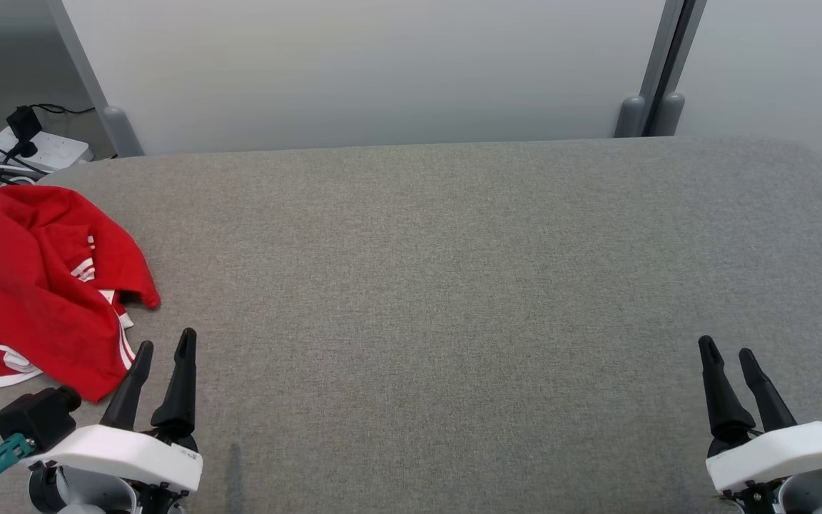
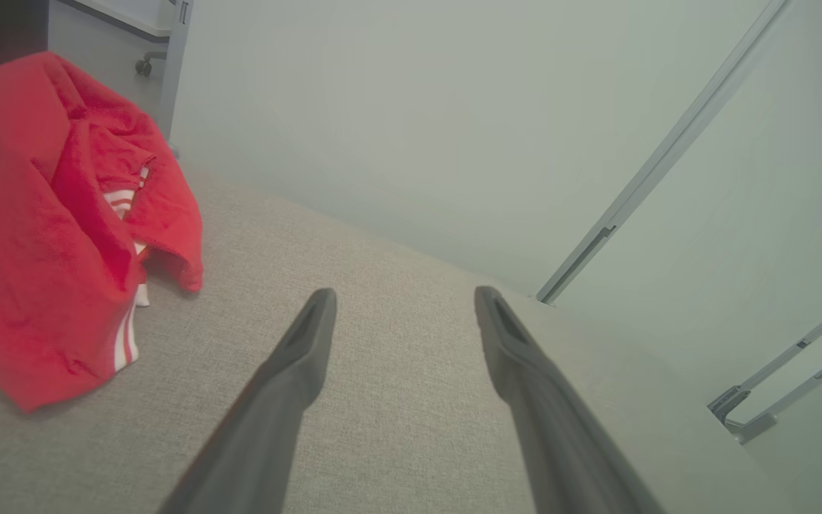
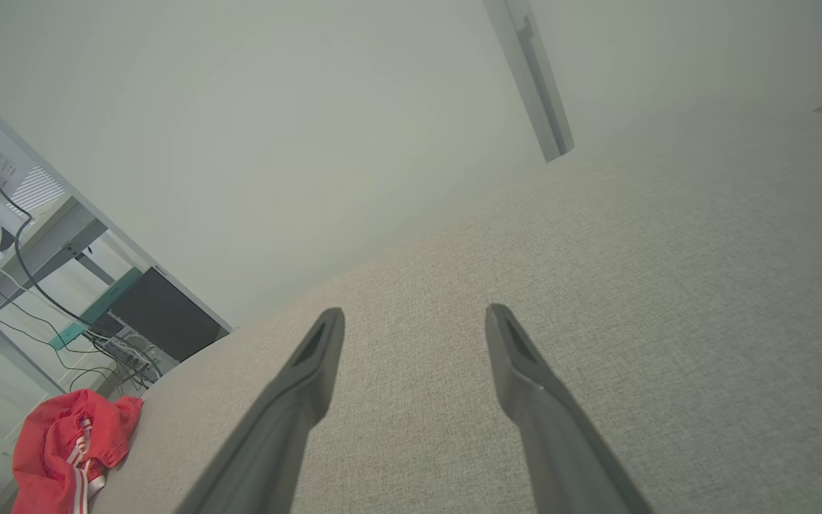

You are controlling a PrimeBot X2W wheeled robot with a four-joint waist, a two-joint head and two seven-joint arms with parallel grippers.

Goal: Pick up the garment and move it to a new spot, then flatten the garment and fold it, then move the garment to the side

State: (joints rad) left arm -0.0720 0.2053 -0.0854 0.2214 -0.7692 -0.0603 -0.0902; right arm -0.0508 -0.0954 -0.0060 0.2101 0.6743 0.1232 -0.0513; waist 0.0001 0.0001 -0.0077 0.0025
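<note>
The garment is red with white stripes and lies crumpled at the left edge of the grey table. My left gripper stands open just right of its lower corner, apart from the cloth, with nothing between the fingers. In the left wrist view the garment bunches to the left of the open left gripper. My right gripper is open at the lower right, far from the cloth. Its wrist view shows the open right gripper above bare table and the garment small at the lower left.
A pale partition wall with grey posts runs behind the table. A power strip with cables lies off the table's far left corner. Wide bare fabric stretches between my two grippers.
</note>
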